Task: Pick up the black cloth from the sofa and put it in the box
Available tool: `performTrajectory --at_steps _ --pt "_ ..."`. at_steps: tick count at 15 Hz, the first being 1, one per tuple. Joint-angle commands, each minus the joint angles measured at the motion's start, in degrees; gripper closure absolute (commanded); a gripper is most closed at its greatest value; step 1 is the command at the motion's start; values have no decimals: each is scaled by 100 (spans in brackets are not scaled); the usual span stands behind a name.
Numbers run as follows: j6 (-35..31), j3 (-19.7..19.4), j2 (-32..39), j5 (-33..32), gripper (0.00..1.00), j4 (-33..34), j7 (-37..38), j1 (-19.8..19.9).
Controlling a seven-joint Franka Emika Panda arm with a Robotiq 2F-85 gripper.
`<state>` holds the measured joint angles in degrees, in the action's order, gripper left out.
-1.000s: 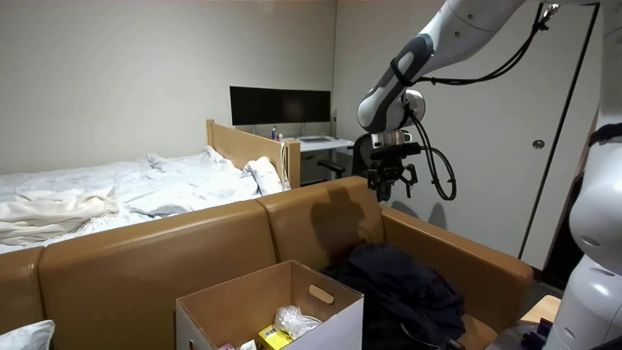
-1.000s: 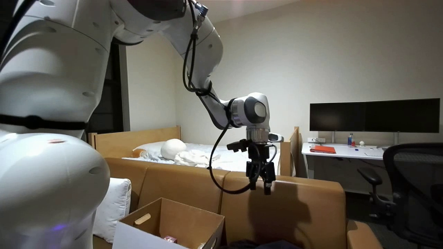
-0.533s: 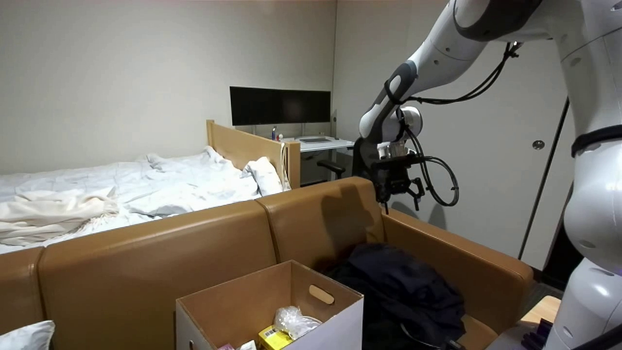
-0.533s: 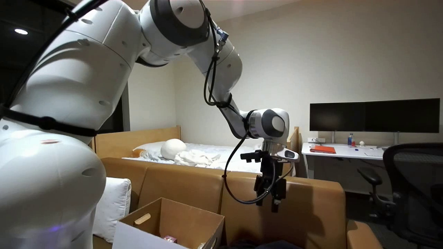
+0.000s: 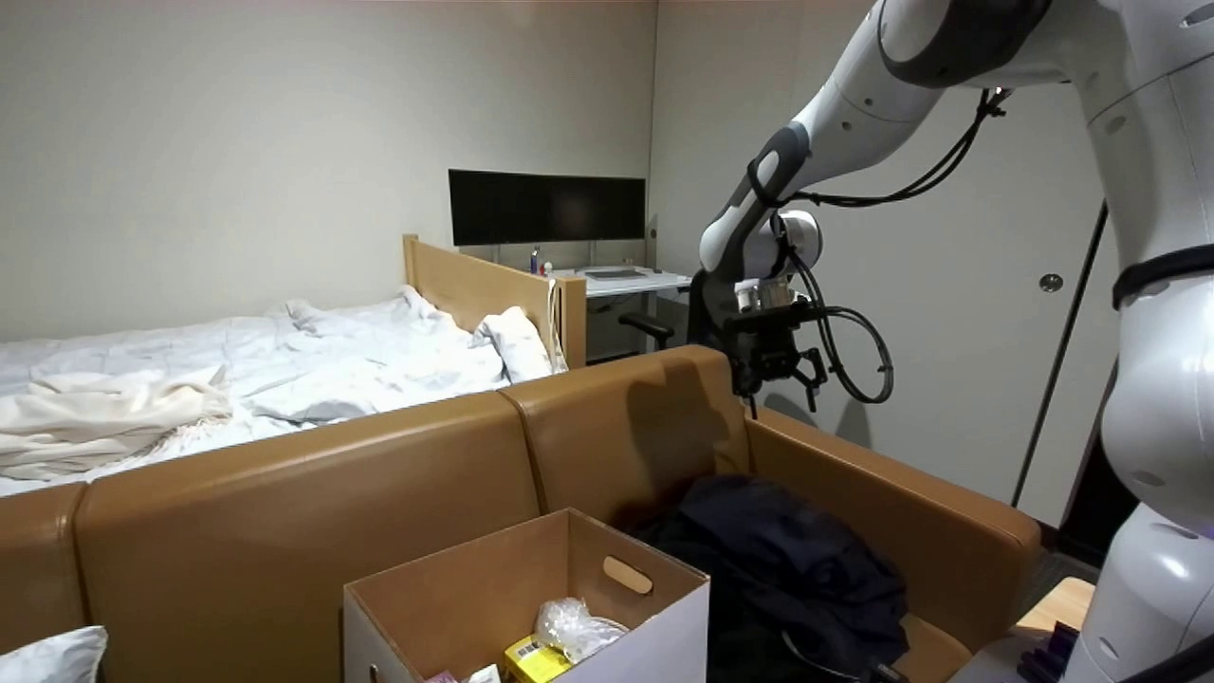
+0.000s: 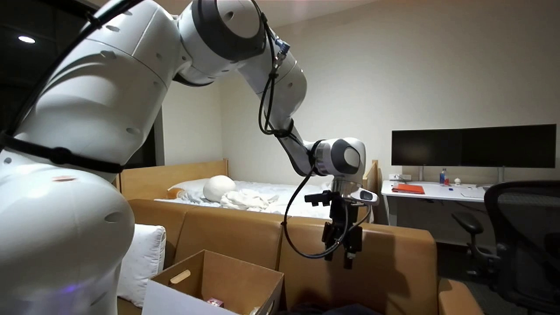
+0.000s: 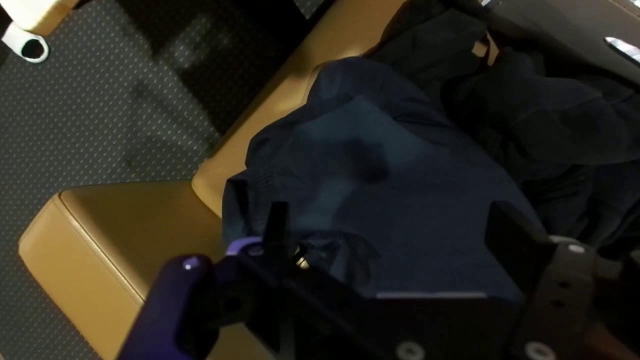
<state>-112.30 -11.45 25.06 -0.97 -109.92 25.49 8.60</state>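
Wrist view, tool [image 7: 389, 207] spread wide, above cloth [image 7: 410, 175]

I have the black cloth [image 5: 787, 569] lying as a rumpled heap on the tan, leather-look sofa [image 5: 313, 541], between its armrest [image 5: 892, 503] and the box [image 5: 664, 645]. In the wrist view I get a smoother, navy-looking part [image 7: 425, 200] on the armrest side and blacker, creased folds [image 7: 550, 115] towards the box; whether that is one piece or two I can't tell. The box sits open side up, white outside and brown inside; what it rests on I can't make out.
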Motion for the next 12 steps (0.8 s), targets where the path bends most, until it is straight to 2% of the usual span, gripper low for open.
performTrajectory --at_steps 1,9,12 --pt "-214 -56 206 127 0 114 186 -28" --pt "-352 -186 1494 280 0 1019 672 13" --pt "-18 -217 2003 401 0 1542 783 48"
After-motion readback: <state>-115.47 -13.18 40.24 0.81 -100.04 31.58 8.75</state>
